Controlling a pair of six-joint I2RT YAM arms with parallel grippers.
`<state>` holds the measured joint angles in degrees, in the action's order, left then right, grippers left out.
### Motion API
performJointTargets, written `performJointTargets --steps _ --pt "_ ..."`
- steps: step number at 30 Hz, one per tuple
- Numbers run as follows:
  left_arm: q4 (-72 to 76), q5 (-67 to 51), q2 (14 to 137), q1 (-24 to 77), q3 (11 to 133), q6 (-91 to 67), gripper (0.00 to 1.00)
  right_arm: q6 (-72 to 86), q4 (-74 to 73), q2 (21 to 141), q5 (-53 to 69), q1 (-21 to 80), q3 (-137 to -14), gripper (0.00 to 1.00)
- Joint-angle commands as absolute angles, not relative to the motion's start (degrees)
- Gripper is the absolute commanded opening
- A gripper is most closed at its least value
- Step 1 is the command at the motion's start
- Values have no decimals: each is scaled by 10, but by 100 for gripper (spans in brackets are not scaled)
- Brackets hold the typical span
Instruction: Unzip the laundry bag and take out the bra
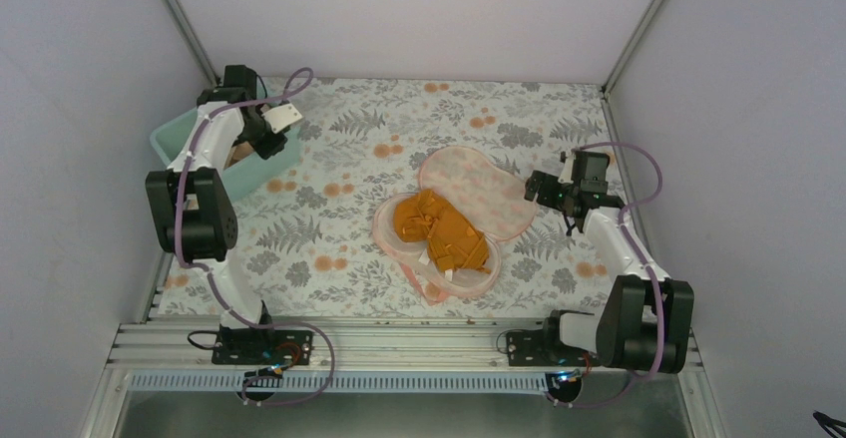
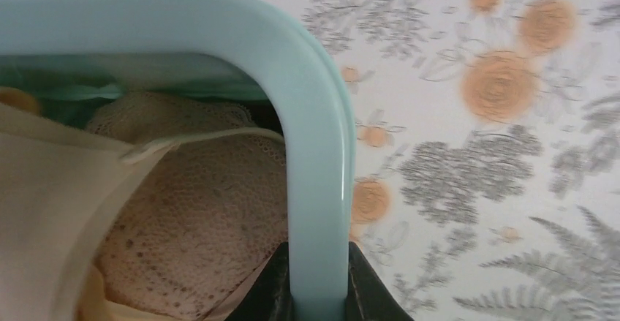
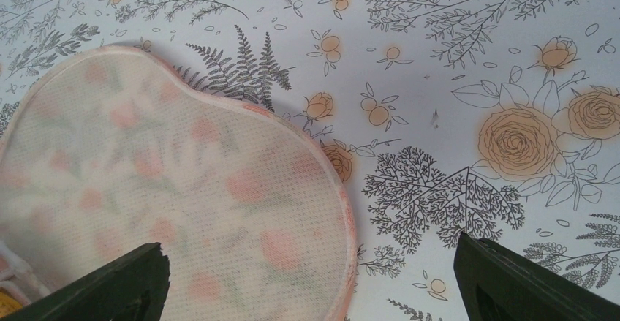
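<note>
Top external view: the peanut-shaped pale pink mesh laundry bag [image 1: 477, 191] lies unzipped at the centre of the floral-print counter [image 1: 379, 119], its lid flipped far-right. The mustard-orange padded bra [image 1: 441, 230] sits in the near half. The left gripper [image 1: 267, 144] is at the teal plastic tub [image 1: 175, 139], far left; the right gripper [image 1: 534, 187] is just right of the lid.
Left wrist view: the left gripper [image 2: 318, 292] is clamped on the tub [image 2: 314, 116] rim; pale beige lace bras [image 2: 197, 218] lie inside.
Right wrist view: the right gripper [image 3: 311, 277] is spread wide and empty, above the lid's edge.
</note>
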<state>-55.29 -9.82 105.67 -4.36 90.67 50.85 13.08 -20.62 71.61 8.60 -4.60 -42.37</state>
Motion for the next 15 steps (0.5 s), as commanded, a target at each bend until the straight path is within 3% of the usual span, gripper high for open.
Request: performJointTargets --steps 1,8,15 --pt "-601 -148 987 -19 869 526 2 115 -204 695 115 -48 -426 100" --pt "-631 -164 853 68 736 533 2 107 -223 697 212 -27 -441 96" --pt "-655 -164 764 161 636 476 2 116 -249 701 225 71 -468 93"
